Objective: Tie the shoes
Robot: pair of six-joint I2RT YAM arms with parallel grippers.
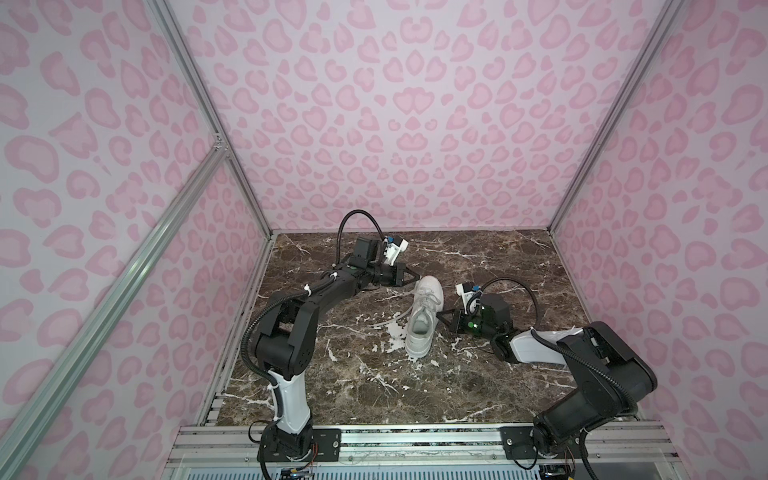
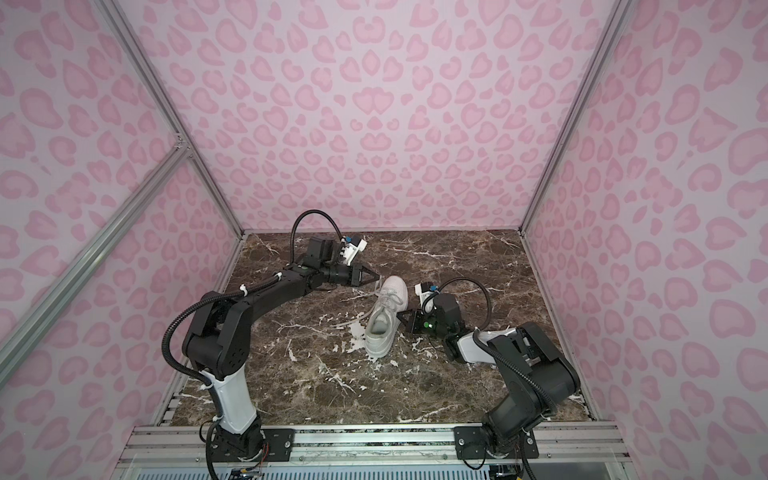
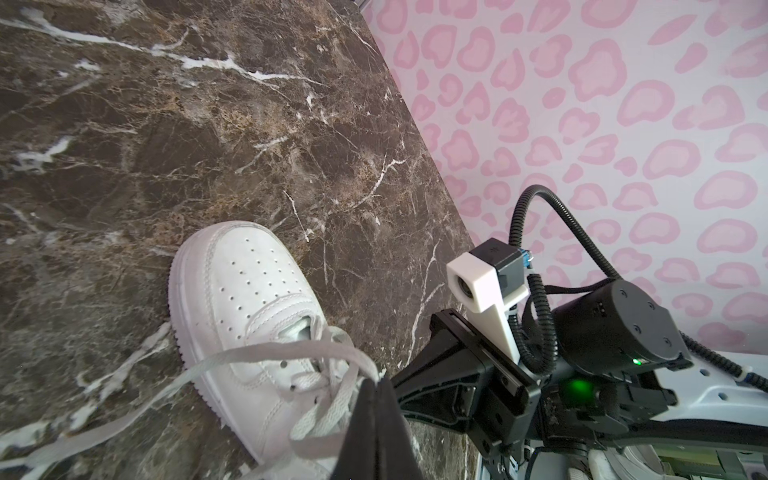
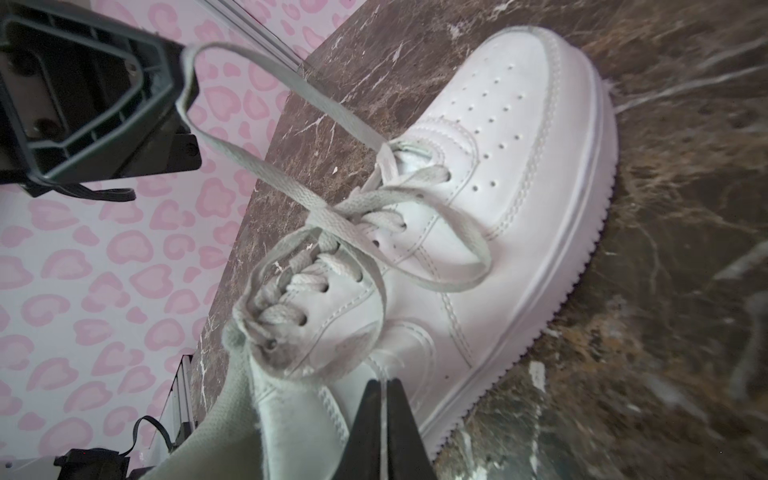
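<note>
A white low-top shoe lies mid-table on the marble top, toe toward the back wall. My left gripper hovers by the toe, shut on a loop of white lace that runs taut from the eyelets up to its tip. My right gripper sits against the shoe's right side near the collar. Its jaws are shut with no lace between them. Another lace end trails over the table left of the shoe.
The brown marble table has white veins that resemble lace pieces around the shoe. Pink patterned walls close in the left, back and right. An aluminium rail carrying both arm bases runs along the front edge.
</note>
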